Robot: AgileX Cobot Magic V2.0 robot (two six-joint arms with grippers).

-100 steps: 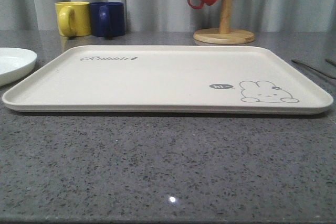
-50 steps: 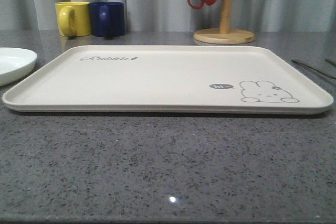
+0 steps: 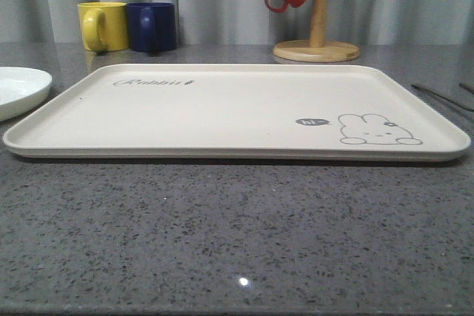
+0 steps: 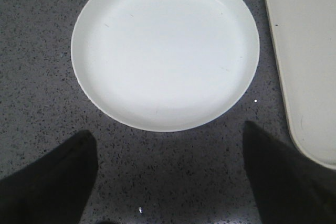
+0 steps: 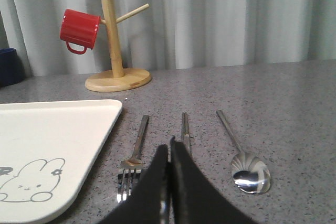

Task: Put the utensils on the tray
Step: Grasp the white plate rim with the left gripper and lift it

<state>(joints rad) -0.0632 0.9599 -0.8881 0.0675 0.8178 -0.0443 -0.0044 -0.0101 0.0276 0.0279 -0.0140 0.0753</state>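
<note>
Front view, tabletop (image 3: 237,242): grey speckled stone, nothing on it had shifted over the last second.
Tray (image 3: 222,109): lay flat mid-table, bare as before, so no utensil had been placed yet.
Plate (image 4: 165,51): sat just beside the tray's left end.
Left gripper (image 4: 168,177): hung over the plate, jaws spread wide, holding nothing.
Right gripper (image 5: 169,182): jaws pressed together over the knife (image 5: 185,129), holding nothing.
Fork (image 5: 134,156): lay on the stone right of the tray.
Spoon (image 5: 244,153): lay beyond the knife, untouched.
</note>
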